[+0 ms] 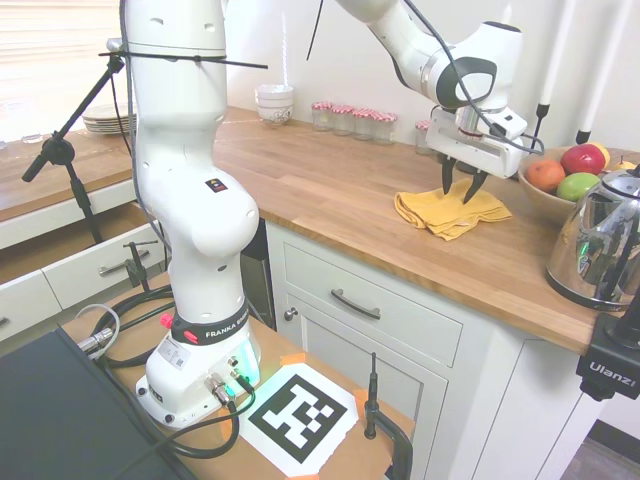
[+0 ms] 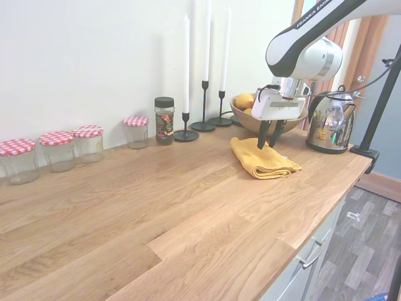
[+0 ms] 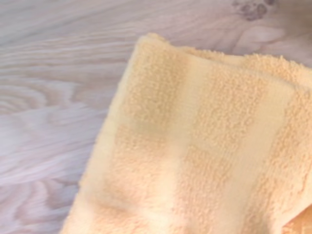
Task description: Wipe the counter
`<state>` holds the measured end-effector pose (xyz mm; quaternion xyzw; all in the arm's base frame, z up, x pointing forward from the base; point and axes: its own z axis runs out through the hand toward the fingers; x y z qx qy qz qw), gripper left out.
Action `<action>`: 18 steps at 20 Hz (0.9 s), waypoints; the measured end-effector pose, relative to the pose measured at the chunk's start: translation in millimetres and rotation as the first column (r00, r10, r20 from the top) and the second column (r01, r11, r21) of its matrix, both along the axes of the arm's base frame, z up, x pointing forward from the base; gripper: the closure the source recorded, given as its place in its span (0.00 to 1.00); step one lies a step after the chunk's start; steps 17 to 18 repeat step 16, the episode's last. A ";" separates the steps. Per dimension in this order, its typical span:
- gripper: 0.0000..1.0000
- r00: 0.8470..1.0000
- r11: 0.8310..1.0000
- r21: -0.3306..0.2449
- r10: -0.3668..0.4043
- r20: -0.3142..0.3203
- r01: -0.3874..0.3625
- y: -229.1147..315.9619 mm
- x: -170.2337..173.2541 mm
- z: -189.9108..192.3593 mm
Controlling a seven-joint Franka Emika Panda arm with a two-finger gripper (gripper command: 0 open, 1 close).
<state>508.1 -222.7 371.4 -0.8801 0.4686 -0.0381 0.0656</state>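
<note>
Long warm-brown butcher-block counter (image 2: pixel 188 207), plank strips visible, atop white drawer cabinets.

Glossy white rounded arm (image 1: pixel 190 200), black joint rings, "FRANKA EMIKA" lettering, dark slender fingers (image 1: pixel 446 178).

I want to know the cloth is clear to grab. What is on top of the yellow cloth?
Nothing lies on the yellow cloth. The gripper hangs open just above it, fingertips apart. Under it is the counter; the wood it covers is hidden.
</note>
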 end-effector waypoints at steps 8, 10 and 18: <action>0.00 1.000 1.000 0.010 -0.008 -0.011 0.008 5.5 -7.1 -4.5; 0.00 1.000 1.000 0.010 -0.010 -0.005 0.010 6.2 -10.2 -1.5; 0.00 1.000 1.000 0.013 -0.019 0.014 0.018 7.4 -23.3 7.1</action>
